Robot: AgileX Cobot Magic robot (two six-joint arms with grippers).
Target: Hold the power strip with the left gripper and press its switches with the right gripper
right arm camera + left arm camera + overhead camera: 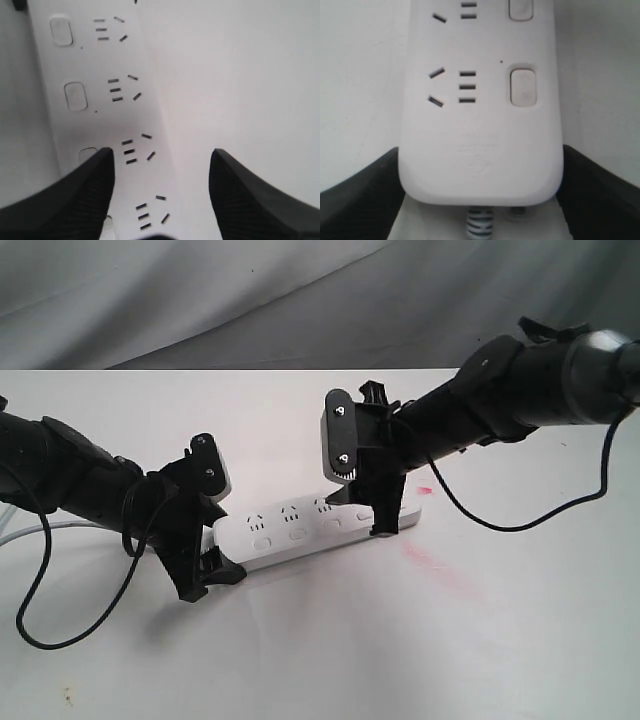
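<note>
White plastic on a white surface [520, 640]: the power strip [300, 530] lies flat near the middle, its corded end toward the left edge and its other end toward the right. The left gripper [481, 170] has that corded end between its fingers [360, 200], which press on both long sides of the rounded end just above the grey cord [479, 222], so the holding half of the task looks done. The right gripper [162, 155] hangs over the opposite end with its fingers [75, 200] part open and holding nothing; one fingertip sits at the edge of a switch [86, 156], partly covering it, while the other is out over bare surface beside the strip. Whether that tip is touching the switch I cannot tell. The pressing step seems to be in hand, at a switch toward the right end. The next move likely calls for a short, straight push down with that one fingertip centred on the rocker, then a lift and a shift along the row of switches [297, 536]. A pink smear [430, 560] marks the surface by the strip's right end, and creased grey cloth [200, 290] hangs behind the far edge.
</note>
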